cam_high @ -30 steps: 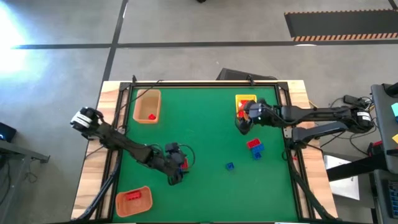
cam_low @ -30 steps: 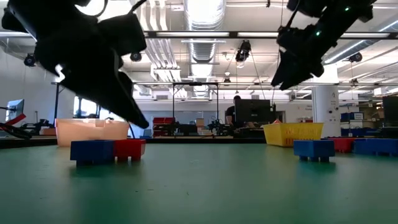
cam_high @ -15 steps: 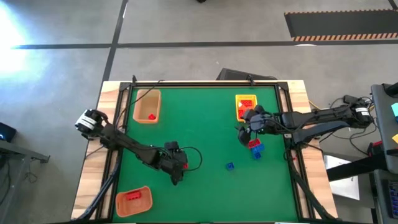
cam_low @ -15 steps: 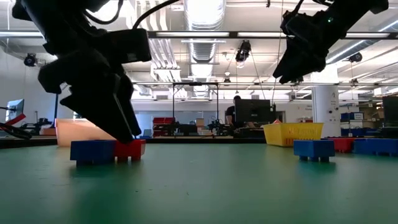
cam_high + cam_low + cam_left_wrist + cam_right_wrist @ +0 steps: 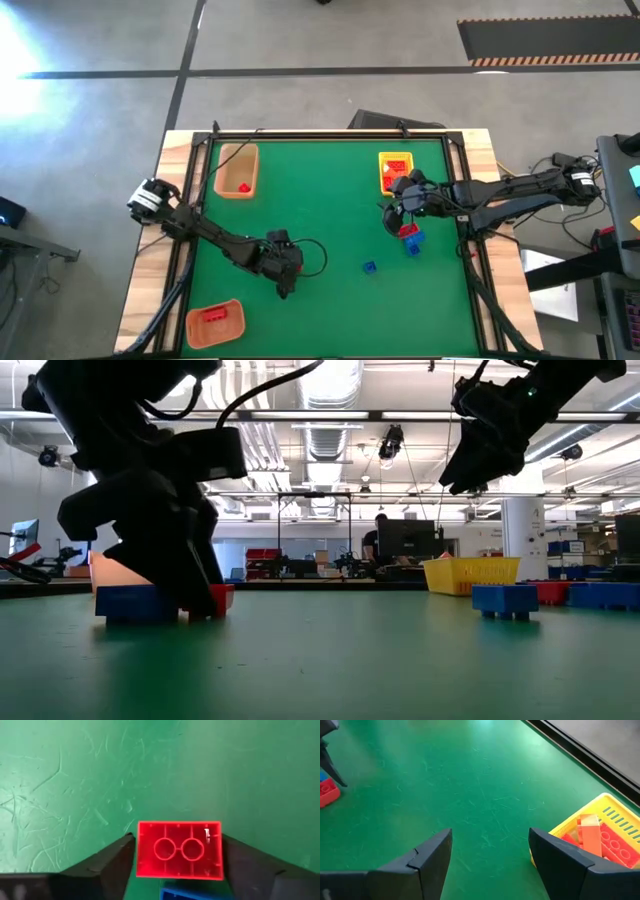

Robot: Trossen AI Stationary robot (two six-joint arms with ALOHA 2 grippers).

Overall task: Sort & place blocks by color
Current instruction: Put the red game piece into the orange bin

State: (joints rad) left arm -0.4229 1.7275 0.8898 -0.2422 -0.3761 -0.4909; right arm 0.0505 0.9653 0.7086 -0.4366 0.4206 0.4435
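Observation:
My left gripper [image 5: 285,275] is down at the table's near middle, open, its fingers [image 5: 117,862] standing at the two short ends of a red block [image 5: 180,850] that lies hollow side up on the mat. A blue block [image 5: 195,894] lies right beside it [image 5: 135,603]. My right gripper [image 5: 393,215] hovers open and empty above the mat, near side of the yellow tray [image 5: 395,168]. Below it lie a red block [image 5: 406,231] and a blue one [image 5: 414,243]; another blue block [image 5: 369,267] rests alone. My left gripper comes from above, pointing down, with one finger at each short end [image 5: 139,851] of the red block, which rests on the mat. Whether the fingers touch it, I cannot tell.
The tan tray [image 5: 237,170] at the far left holds a red block. The orange tray [image 5: 215,322] at the near left corner holds red blocks. The yellow tray [image 5: 592,837] holds red and orange blocks. Open green mat lies between the arms.
My left gripper has come down over the red block until its fingers flank it, and the blue block beside it has slid a little. My right gripper has moved from the yellow tray toward the table's near edge, then held still.

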